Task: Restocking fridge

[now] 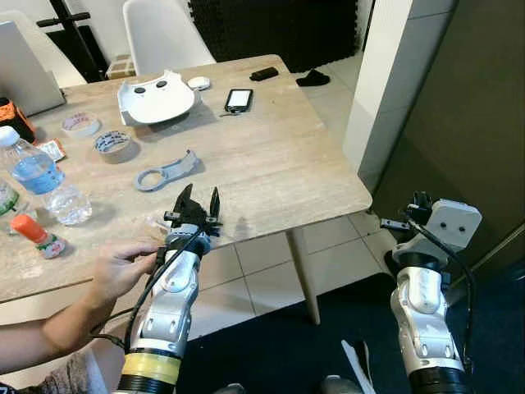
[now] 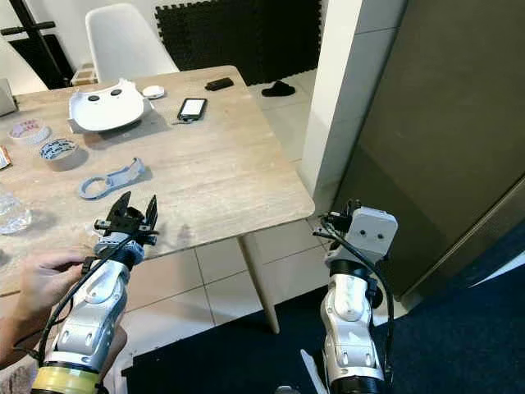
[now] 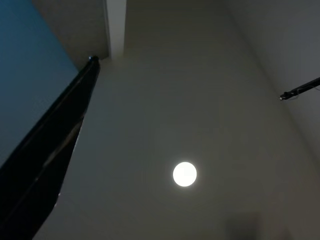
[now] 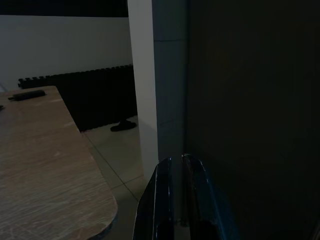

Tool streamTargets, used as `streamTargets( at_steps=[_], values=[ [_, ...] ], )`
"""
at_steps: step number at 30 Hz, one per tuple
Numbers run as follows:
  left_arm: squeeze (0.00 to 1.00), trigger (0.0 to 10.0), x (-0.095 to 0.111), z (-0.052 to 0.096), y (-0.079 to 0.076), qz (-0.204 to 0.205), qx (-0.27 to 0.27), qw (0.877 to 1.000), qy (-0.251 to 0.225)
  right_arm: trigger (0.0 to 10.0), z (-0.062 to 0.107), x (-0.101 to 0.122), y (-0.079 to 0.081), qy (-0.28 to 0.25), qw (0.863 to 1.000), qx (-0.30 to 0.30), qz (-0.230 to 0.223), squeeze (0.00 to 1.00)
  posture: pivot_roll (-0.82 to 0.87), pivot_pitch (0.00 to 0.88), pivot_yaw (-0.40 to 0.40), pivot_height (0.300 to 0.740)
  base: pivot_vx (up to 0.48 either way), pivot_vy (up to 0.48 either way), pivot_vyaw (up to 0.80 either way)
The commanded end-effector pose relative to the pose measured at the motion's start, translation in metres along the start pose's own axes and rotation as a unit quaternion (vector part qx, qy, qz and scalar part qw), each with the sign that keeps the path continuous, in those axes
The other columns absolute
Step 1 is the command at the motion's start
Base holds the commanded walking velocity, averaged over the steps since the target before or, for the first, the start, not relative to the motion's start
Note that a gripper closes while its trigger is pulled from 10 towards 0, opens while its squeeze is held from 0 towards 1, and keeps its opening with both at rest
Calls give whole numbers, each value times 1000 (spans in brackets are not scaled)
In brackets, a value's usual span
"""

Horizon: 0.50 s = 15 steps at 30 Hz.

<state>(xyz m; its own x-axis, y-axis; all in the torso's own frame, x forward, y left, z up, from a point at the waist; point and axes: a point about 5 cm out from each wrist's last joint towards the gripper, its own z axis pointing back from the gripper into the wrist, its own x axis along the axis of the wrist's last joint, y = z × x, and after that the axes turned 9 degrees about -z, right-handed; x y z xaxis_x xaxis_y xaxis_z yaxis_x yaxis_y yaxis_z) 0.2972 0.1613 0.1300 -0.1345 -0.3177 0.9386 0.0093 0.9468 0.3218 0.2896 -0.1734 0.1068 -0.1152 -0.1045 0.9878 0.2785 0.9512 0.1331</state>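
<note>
Two arms showing, neither carrying stock.

Water bottle [image 1: 39,182] standing upright on the pale wood-grain table [image 1: 279,164] at about 9 o'clock from the left gripper [image 1: 197,205]; clear ribbed plastic, white cap, blue label. Small red-capped bottle [image 1: 37,234] standing upright beside it, nearer the table edge. Likely restocking items, judging by the task. Long axis of the water bottle running vertical, so a side-on grasp would suit.

Two tape rolls [image 1: 112,144] resting further back. Grey flat plastic ring-shaped part [image 1: 164,172] lying at 12 o'clock from the left gripper. White moulded shell [image 1: 157,100] and a dark phone [image 1: 239,99] sitting beyond.

Person's hand [image 1: 123,267] touching the left forearm just below the wrist.

Left gripper pointing upward at the table's near edge, fingers spread apart in a V, holding nothing. Its wrist camera looking at a ceiling light.

Right gripper [image 2: 340,220] hanging off the table's corner, close to a dark matte panel [image 2: 443,139], possibly the fridge door. Its fingers [image 4: 167,200] lying pressed nearly together, empty.

Left arm is clearly nearer the bottles; right arm nearer the panel.
</note>
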Motion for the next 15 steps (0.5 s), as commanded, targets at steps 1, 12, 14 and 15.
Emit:
streamTargets(
  at_steps=[1,12,14,15],
  values=[
    [0,10000,-11,4,0,-5,0,1000,25,10000,0,-4,-2,12,1000,-6,1,0,-18,95,22,740,0,0,0],
    [0,10000,-11,4,0,-5,1,1000,25,10000,0,-4,-3,13,1000,-6,3,0,-18,94,21,740,0,0,0],
    [0,10000,-11,4,0,-5,1,1000,25,10000,0,-4,-3,13,1000,-6,3,0,-18,94,20,740,0,0,0],
    [0,10000,-11,4,0,-5,1,1000,25,10000,0,-4,-3,13,1000,-6,3,0,-18,94,20,740,0,0,0]
  ],
)
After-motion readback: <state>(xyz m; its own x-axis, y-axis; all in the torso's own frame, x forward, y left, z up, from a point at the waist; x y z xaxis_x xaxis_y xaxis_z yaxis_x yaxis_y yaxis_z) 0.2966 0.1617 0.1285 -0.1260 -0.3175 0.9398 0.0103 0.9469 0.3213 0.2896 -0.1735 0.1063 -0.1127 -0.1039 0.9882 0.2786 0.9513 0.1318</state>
